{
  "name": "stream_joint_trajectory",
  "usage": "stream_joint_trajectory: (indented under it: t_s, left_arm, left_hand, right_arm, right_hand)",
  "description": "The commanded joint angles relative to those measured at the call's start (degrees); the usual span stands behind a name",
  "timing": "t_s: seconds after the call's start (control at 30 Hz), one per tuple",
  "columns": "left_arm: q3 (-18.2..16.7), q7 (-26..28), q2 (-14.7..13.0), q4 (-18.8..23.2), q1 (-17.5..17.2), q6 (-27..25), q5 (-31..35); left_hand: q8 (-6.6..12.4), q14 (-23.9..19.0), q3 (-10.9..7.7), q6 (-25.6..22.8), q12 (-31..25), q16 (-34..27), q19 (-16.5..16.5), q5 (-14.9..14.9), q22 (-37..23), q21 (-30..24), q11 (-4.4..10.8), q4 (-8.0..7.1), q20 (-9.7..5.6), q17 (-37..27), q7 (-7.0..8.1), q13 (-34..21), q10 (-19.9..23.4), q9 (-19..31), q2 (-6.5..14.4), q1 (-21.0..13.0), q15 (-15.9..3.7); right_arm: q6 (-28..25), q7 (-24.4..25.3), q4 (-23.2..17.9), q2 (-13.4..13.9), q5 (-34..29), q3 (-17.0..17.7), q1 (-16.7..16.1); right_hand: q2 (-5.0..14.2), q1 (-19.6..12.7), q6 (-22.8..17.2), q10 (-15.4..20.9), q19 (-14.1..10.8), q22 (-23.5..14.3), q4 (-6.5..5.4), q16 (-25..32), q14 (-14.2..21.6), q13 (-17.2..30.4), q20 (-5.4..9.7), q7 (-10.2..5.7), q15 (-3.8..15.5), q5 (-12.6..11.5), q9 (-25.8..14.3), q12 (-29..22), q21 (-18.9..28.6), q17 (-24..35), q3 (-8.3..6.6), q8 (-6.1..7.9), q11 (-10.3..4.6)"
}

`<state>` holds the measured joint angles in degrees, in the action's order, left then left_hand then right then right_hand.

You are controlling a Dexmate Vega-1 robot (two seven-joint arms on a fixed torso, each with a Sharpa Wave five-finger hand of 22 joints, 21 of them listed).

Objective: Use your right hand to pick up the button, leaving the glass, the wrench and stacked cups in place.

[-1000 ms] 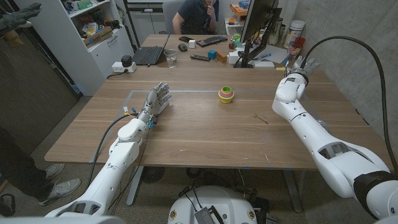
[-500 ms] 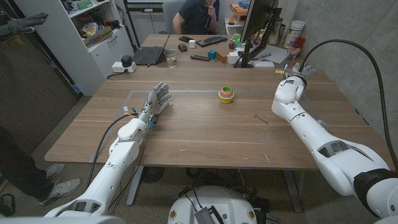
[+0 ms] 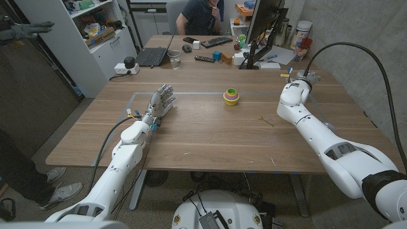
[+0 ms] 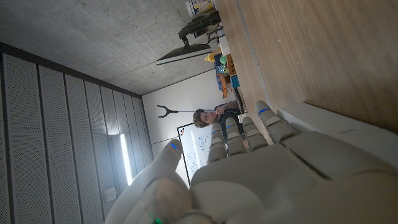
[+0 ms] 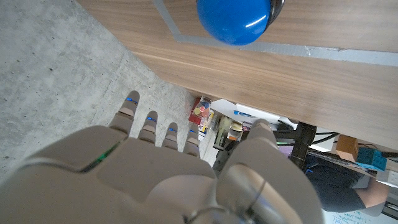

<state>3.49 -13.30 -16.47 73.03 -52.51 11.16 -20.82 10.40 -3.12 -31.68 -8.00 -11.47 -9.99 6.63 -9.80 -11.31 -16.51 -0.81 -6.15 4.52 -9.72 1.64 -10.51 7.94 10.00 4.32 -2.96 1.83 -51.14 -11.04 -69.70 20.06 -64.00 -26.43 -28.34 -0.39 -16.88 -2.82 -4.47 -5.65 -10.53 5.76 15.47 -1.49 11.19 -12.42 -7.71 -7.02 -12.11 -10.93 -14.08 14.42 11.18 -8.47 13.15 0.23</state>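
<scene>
A blue domed button (image 5: 235, 18) lies on the wood beside a strip of grey tape, just past my right hand (image 5: 168, 174). That hand's fingers (image 5: 149, 124) are spread, hold nothing, and point toward the concrete wall. In the head view my right hand (image 3: 304, 79) is over the table's far right part. The stacked cups (image 3: 231, 96) stand mid-table and a small wrench (image 3: 269, 121) lies nearer, to their right. The glass (image 3: 174, 59) stands on the far desk. My left hand (image 3: 160, 102) is at the left, fingers straight and apart, empty.
A laptop (image 3: 153, 56), remote, keyboard and monitor (image 3: 262, 25) crowd the far desk, where a person (image 3: 202, 14) sits. Grey tape (image 3: 191, 92) marks a rectangle on the table. A concrete wall (image 3: 356, 38) runs close along the right edge. Someone's legs (image 3: 25, 172) stand at the left.
My right hand has turned and dropped a little, its fingers staying open. The left arm has kept still.
</scene>
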Motion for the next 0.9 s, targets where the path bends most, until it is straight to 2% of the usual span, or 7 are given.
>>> stream_joint_trajectory:
  t_s: [0.03, 0.17, 0.27, 0.67, 0.73, 0.87, 0.9]
  left_arm:
    - [0.00, -0.43, 0.03, -0.47, 0.19, 0.21, 0.00]
    - [0.00, -0.35, 0.07, -0.60, 0.24, 0.22, 0.08]
    - [-0.12, -0.29, 0.13, -0.83, 0.35, 0.33, 0.06]
    - [-0.31, -0.48, 0.25, -1.83, 0.87, 0.30, -0.02]
    - [-0.34, -0.43, 0.25, -1.92, 0.92, 0.37, 0.05]
    - [-0.30, -0.78, 0.19, -2.10, 0.97, 0.48, 0.07]
    - [-0.29, -0.68, 0.18, -2.10, 0.96, 0.45, 0.15]
  left_hand:
    - [0.20, -0.01, 0.32, -0.15, -0.22, -0.40, 0.54, -0.38, -0.13, 0.19, 0.21, 0.16, 0.28, -0.25, 0.23, -0.30, 0.06, 0.27, -0.24, 0.21, -0.39]
    - [0.18, 0.04, 0.33, -0.09, -0.20, -0.38, 0.56, -0.38, -0.13, 0.21, 0.13, 0.16, 0.29, -0.25, 0.19, -0.30, 0.02, 0.27, -0.24, 0.22, -0.38]
    - [0.19, 0.04, 0.33, -0.11, -0.22, -0.38, 0.56, -0.38, -0.13, 0.23, 0.21, 0.17, 0.23, -0.25, 0.23, -0.30, 0.04, 0.27, -0.24, 0.22, -0.43]
    - [0.18, 0.11, 0.37, -0.06, -0.22, -0.37, 0.57, -0.37, -0.13, 0.29, 0.35, 0.19, 0.22, -0.24, 0.28, -0.30, 0.05, 0.27, -0.29, 0.22, -0.40]
    - [0.18, 0.12, 0.38, -0.06, -0.23, -0.37, 0.56, -0.37, -0.13, 0.31, 0.39, 0.20, 0.19, -0.24, 0.29, -0.30, 0.05, 0.27, -0.31, 0.22, -0.43]
    - [0.18, 0.10, 0.39, -0.03, -0.19, -0.38, 0.57, -0.37, -0.13, 0.32, 0.32, 0.21, 0.23, -0.24, 0.23, -0.30, -0.04, 0.26, -0.33, 0.22, -0.40]
    - [0.18, 0.11, 0.39, -0.04, -0.20, -0.37, 0.56, -0.37, -0.13, 0.33, 0.35, 0.22, 0.24, -0.24, 0.26, -0.30, -0.02, 0.26, -0.34, 0.22, -0.41]
  right_arm:
    - [0.31, -2.01, 1.68, 0.36, 1.59, -1.14, 0.73]
    - [0.08, -1.51, 2.48, -0.17, 2.35, -1.01, 1.13]
    - [0.26, -2.13, 3.50, -0.18, 2.48, -1.75, 1.73]
    - [0.84, -0.76, 6.77, -1.13, 4.43, -2.56, 3.00]
    - [0.46, -1.05, 7.24, -1.37, 4.82, -2.62, 3.31]
    - [0.84, -1.64, 7.26, -0.88, 4.98, -3.37, 3.18]
    - [0.38, -1.82, 7.75, -1.01, 4.73, -3.76, 3.45]
  right_hand:
    - [0.20, -0.74, -1.03, 0.89, -1.78, -0.38, 0.56, 0.50, 1.36, 0.15, -0.05, 0.12, 0.18, -0.25, -0.14, -0.34, 0.60, 0.02, -0.17, 0.31, -0.06]
    - [0.26, -0.97, -1.50, 1.35, -2.74, -0.41, 0.67, 0.60, 1.93, 0.15, -0.05, 0.31, 0.23, -0.26, -0.14, -0.37, 0.84, 0.00, -0.19, 0.36, -0.03]
    - [0.43, -1.52, -4.09, 2.86, -5.17, -0.41, 0.92, 0.75, 3.14, 0.15, -0.07, 0.78, 0.56, -0.23, -0.18, -0.53, 1.36, -0.05, -0.24, 0.96, 0.09]
    - [0.57, -2.18, -4.86, 3.81, -7.44, -0.33, 1.22, 0.90, 4.36, 0.15, -0.03, 0.80, 0.73, -0.21, -0.19, -0.49, 1.77, -0.09, -0.32, 0.84, 0.45]
    - [0.71, -2.76, -5.31, 4.91, -9.85, -0.37, 1.44, 1.10, 5.61, 0.16, 0.04, 0.90, 0.95, -0.16, -0.21, -0.58, 2.37, -0.13, -0.41, 0.68, 0.80]
    - [0.75, -3.19, -5.68, 5.67, -12.12, -0.44, 1.61, 1.40, 7.03, 0.20, 0.09, 0.97, 1.09, -0.11, -0.21, -0.58, 2.99, -0.15, -0.43, 0.52, 1.13]
    - [0.73, -3.42, -5.80, 5.98, -13.46, -0.50, 1.70, 1.40, 7.42, 0.23, 0.11, 0.94, 1.06, -0.08, -0.21, -0.54, 3.38, -0.15, -0.42, 0.40, 1.11]
